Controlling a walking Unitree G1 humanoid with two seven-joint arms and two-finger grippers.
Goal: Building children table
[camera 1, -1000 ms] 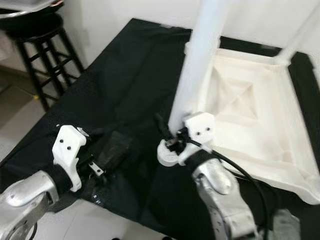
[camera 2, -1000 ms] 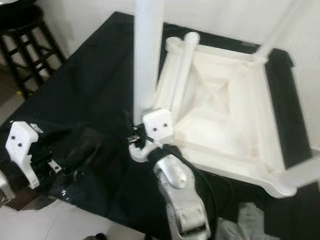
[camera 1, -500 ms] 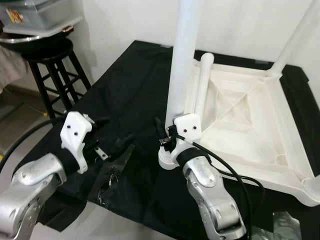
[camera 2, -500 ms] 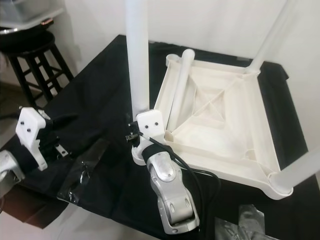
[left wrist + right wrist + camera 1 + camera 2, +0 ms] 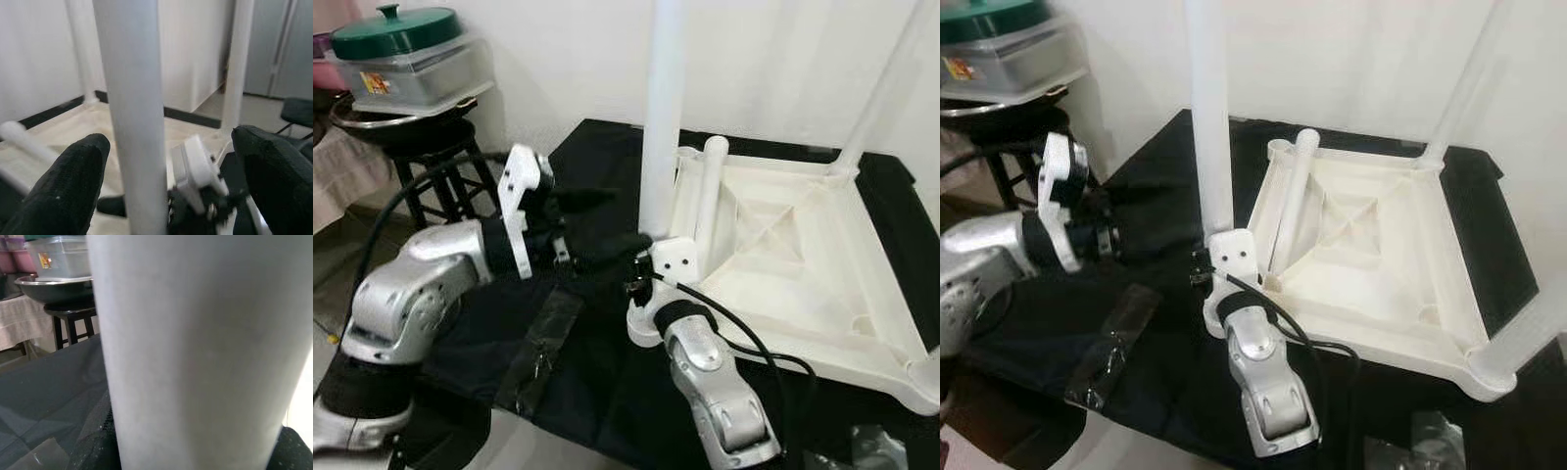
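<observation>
The white children's table (image 5: 822, 357) lies upside down on a black cloth (image 5: 597, 157). One white leg (image 5: 661, 117) stands upright at its near left corner, and my right gripper (image 5: 644, 284) is shut on it low down, by its flared foot. In the right wrist view that leg (image 5: 195, 342) stands close between the black pads. My left gripper (image 5: 612, 220) is raised, open, and points at the same leg from the left. Its fingertips (image 5: 73, 181) are wide apart and not touching the leg. A loose leg (image 5: 708, 191) lies inside the tabletop.
Two fitted legs rise at the far right corner (image 5: 886, 88) and the near right corner (image 5: 1528, 333). A black stool (image 5: 431, 162) at the left carries a metal bowl and a green-lidded box (image 5: 406, 59). A clear plastic bag (image 5: 543, 343) lies on the cloth near its front edge.
My left arm has risen higher and swung right toward the upright leg. The head view has tilted up. My right gripper keeps its hold on the leg.
</observation>
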